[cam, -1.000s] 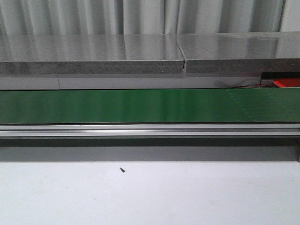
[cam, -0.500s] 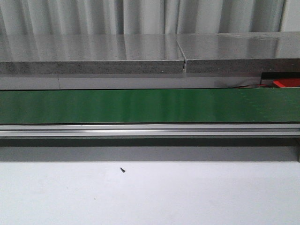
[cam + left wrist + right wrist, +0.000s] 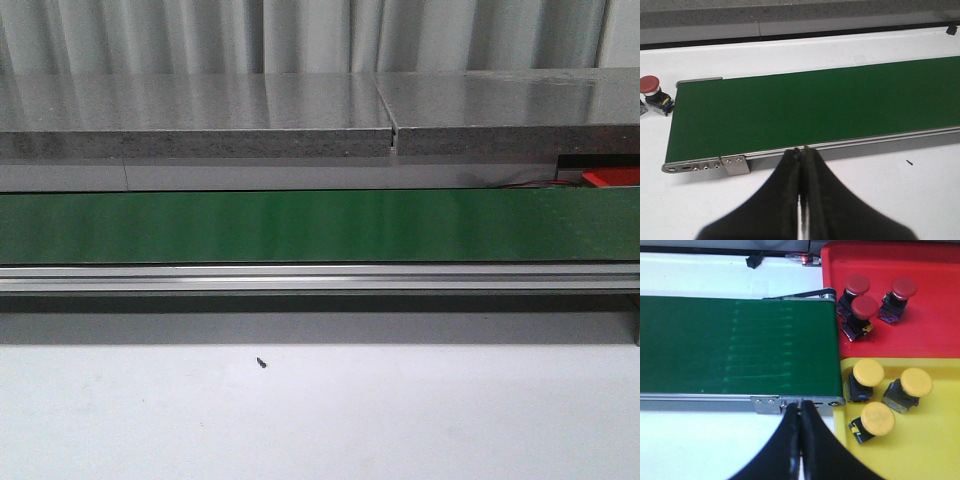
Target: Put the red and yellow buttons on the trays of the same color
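In the right wrist view, three red buttons (image 3: 864, 307) lie on the red tray (image 3: 935, 330), and three yellow buttons (image 3: 868, 373) lie on the yellow tray (image 3: 935, 440), both trays at the end of the green belt (image 3: 735, 345). My right gripper (image 3: 801, 404) is shut and empty over the belt's end bracket. In the left wrist view, one red button (image 3: 649, 85) stands on the white table beside the belt's other end (image 3: 815, 107). My left gripper (image 3: 801, 150) is shut and empty by the belt's near rail. The front view shows a corner of the red tray (image 3: 610, 177) and neither gripper.
The green conveyor belt (image 3: 320, 227) runs across the table with a metal rail (image 3: 320, 277) on its near side. A grey stone ledge (image 3: 200, 110) and a curtain lie behind it. A small dark speck (image 3: 261, 363) lies on the white table. A black connector (image 3: 754, 261) sits by the red tray.
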`<state>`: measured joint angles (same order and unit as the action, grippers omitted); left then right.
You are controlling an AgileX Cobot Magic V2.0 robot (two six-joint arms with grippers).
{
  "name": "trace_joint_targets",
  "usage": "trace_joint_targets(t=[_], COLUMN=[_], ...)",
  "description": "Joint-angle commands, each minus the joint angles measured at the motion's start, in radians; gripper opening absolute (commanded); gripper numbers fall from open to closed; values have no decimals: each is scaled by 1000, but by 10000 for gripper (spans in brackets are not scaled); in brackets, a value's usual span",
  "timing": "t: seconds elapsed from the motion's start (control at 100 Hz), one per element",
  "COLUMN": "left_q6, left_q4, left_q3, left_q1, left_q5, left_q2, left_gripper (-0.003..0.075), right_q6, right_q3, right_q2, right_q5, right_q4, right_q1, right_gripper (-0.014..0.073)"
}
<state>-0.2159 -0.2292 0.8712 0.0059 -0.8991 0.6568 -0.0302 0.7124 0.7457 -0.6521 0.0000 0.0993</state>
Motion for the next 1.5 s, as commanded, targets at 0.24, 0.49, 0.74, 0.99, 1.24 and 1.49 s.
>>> trace_joint_targets(t=[0.24,0.49,0.74,0.99,1.24,1.49], left_q6=[0,0,0,0,0,0], left_q4=[-17,-17,-17,-17,-17,28], left_q3=[25,25,25,25,25,25], left_q1=[-7,-7,-7,-7,-7,4], left_q5=[67,67,67,67,69,130], left_q2=[0,0,0,0,0,31], left_gripper=[-19,-19,-19,-19,-19,-19], right_q6=[-11,-11,-11,-11,-11,-11], right_q3=[-46,-46,-46,-46,-46,-46], right_q2=[-114,-115,-115,-115,-115,-115], right_q5=[32,32,32,32,32,32], right_q4=[-23,-23,-23,-23,-23,-23], right_q1=[0,0,0,0,0,0], right_gripper=[-67,-67,-67,-67,-67,-67])
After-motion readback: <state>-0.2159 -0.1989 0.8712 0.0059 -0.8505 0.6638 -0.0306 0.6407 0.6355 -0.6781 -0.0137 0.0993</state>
